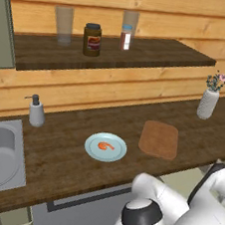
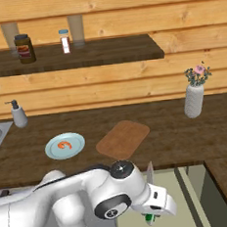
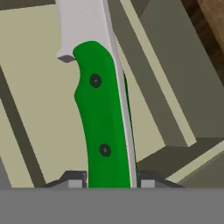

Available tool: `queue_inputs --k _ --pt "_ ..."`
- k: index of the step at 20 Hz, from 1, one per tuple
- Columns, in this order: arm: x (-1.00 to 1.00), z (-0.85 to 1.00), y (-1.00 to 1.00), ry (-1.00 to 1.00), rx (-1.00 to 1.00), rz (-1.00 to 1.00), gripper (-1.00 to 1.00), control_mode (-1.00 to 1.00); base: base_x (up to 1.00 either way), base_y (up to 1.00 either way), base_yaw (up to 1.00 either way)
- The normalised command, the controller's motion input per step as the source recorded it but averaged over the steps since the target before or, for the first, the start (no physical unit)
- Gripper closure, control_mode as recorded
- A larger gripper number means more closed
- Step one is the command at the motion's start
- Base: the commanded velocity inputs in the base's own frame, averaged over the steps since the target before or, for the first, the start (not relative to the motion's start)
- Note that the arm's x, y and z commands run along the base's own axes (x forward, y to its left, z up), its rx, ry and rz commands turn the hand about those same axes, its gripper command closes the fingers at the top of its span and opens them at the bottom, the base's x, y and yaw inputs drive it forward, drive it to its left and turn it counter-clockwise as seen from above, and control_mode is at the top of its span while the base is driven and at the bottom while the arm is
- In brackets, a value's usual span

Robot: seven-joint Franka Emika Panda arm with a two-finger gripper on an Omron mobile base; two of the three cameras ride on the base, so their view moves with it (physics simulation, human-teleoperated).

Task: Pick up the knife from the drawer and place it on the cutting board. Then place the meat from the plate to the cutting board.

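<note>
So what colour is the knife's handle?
Bright green, with two dark rivets; the knife shows best in the hand view.

Knife [image 3: 107, 127] is showing a bright green handle with two dark rivets and a pale grey blade. Drawer [image 3: 35, 109] is reading pale olive. Cutting board [image 1: 159, 139] is looking reddish-brown, plate [image 1: 105, 147] light blue, meat [image 1: 106, 146] orange-red. Desk [image 1: 69, 154] is showing dark wood grain.
</note>
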Motion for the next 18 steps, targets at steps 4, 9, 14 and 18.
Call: queue_inputs --k 4,9,14,18 --pt "-0.22 1.00 -0.09 0.10 0.13 0.00 1.00 -1.00 0.00 0.00 0.00" --pt "0.37 0.68 0.45 0.08 0.11 0.00 1.00 -1.00 0.00 0.00 0.00" --pt "0.84 0.02 0.87 0.03 0.07 0.00 1.00 -1.00 0.00 0.00 0.00" --pt "1.00 -0.06 0.88 0.04 0.00 0.00 1.00 -1.00 0.00 0.00 0.00"
